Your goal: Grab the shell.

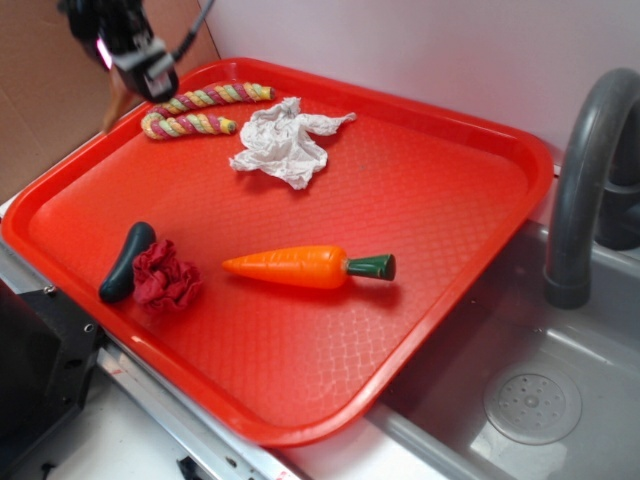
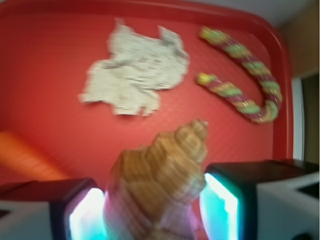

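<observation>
The black gripper (image 2: 155,210) with glowing teal pads is closed on the tan, ridged, conch-like shell (image 2: 160,175), which sits between its fingers, its knobbly end towards the crumpled white paper (image 2: 136,70). In the exterior view the gripper (image 1: 135,60) hangs above the far left corner of the red plastic tray (image 1: 480,230), over the striped twisted rope (image 1: 205,108) (a sliver of tan below it is probably the shell). To finish well, I judge the squeeze should stay firm and any lift go straight up, since the ridged, tapering surface could slip. The orange toy carrot (image 1: 300,267) lies well apart. No brand, label or writing is readable anywhere.
</observation>
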`<state>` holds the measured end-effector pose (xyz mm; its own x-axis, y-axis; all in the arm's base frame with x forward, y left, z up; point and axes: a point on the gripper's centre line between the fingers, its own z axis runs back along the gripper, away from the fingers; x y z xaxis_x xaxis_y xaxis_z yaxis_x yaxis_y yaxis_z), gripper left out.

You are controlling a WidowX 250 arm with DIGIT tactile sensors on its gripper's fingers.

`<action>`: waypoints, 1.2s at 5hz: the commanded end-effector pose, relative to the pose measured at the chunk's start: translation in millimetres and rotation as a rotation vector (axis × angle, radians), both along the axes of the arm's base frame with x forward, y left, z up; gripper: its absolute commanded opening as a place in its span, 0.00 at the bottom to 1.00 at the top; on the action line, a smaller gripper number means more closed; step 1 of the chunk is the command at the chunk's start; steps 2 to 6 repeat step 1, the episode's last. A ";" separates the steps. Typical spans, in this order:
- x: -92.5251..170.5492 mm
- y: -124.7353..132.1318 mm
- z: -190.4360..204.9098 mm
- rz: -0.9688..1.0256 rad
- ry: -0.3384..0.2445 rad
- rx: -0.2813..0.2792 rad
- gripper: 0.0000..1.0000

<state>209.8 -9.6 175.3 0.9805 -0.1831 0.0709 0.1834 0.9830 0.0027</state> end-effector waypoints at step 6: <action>-8.7 -8.1 60.7 -0.143 -0.074 0.000 0.00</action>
